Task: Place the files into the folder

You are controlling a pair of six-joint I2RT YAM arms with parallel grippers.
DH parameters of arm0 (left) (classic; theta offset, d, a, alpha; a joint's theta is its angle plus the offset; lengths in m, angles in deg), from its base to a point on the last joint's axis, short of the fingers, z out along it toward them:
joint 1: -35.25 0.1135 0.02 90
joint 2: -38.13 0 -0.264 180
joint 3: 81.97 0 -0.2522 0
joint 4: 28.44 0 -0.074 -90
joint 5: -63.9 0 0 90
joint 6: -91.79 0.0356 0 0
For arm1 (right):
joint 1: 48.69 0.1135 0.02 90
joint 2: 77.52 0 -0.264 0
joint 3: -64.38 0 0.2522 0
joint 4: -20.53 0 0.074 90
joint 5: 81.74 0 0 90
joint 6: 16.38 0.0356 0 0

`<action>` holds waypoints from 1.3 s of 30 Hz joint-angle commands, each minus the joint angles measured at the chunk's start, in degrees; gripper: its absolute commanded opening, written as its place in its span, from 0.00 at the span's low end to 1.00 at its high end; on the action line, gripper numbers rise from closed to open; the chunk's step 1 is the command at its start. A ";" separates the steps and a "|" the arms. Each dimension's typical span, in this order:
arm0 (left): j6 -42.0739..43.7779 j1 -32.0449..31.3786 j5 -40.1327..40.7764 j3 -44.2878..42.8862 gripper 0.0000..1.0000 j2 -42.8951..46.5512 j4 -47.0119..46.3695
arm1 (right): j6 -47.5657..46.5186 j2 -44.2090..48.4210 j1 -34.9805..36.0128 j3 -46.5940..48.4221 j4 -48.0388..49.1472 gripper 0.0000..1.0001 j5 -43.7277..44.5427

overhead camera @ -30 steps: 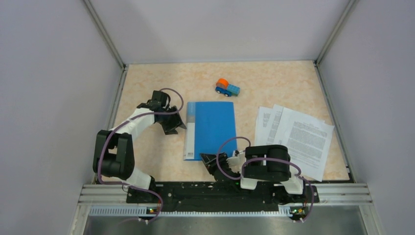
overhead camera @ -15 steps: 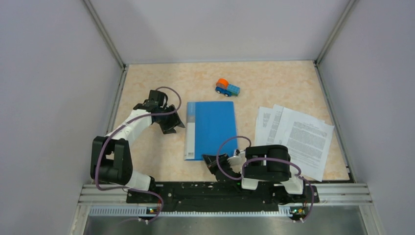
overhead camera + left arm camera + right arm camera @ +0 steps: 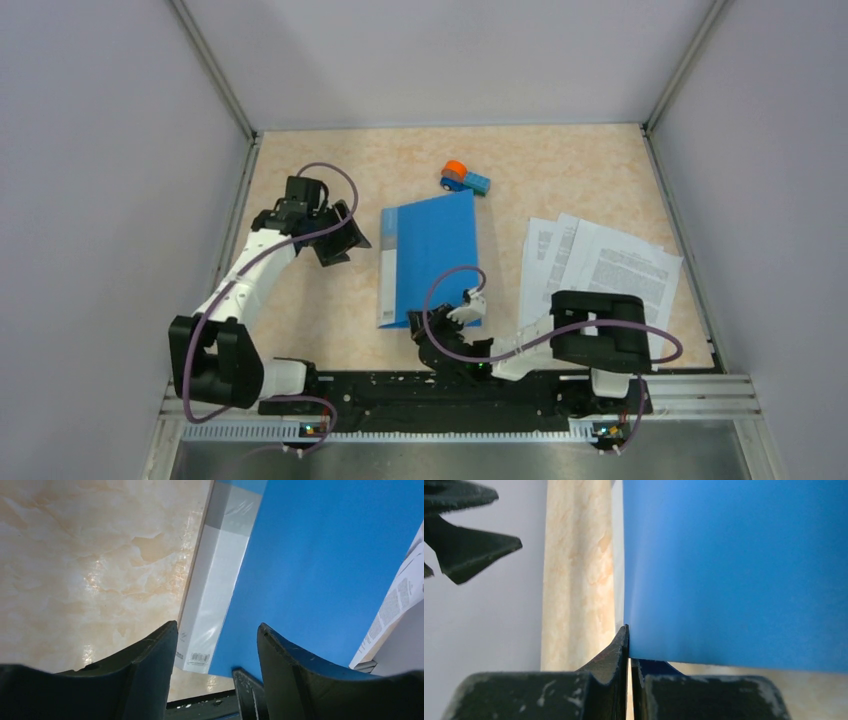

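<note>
Right wrist view: the right gripper [image 3: 629, 630] has its jaws pressed together on the lower edge of the thin bright-blue plastic folder [image 3: 734, 570], which fills the upper right of that frame. From above, the folder's long axis runs bottom to top at centre frame. The loose stack of white printed sheets [image 3: 600, 280] lies to its right, apart from it and nearer this gripper, whose arm reaches low and leftward along the bottom. The left gripper [image 3: 217, 627] hangs open left of the folder's pale spine strip [image 3: 220, 570], its arm stretched up the left side.
</note>
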 commanded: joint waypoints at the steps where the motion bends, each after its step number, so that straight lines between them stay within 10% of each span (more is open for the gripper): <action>1: -0.17 0.41 1.35 -3.63 0.66 4.72 1.49 | -9.85 5.47 2.62 8.20 -22.40 0.00 3.82; 17: 5.72 0.32 0.13 -20.56 0.85 7.10 5.06 | -38.65 -5.23 6.73 47.06 -70.10 0.00 9.40; 32: 7.61 -1.68 0.62 -21.26 0.77 3.76 5.74 | -51.45 -10.47 8.30 54.81 -72.75 0.00 11.55; 39: 9.73 -1.70 7.25 -17.93 0.58 5.29 7.13 | -51.82 -12.07 8.70 56.41 -73.44 0.00 10.41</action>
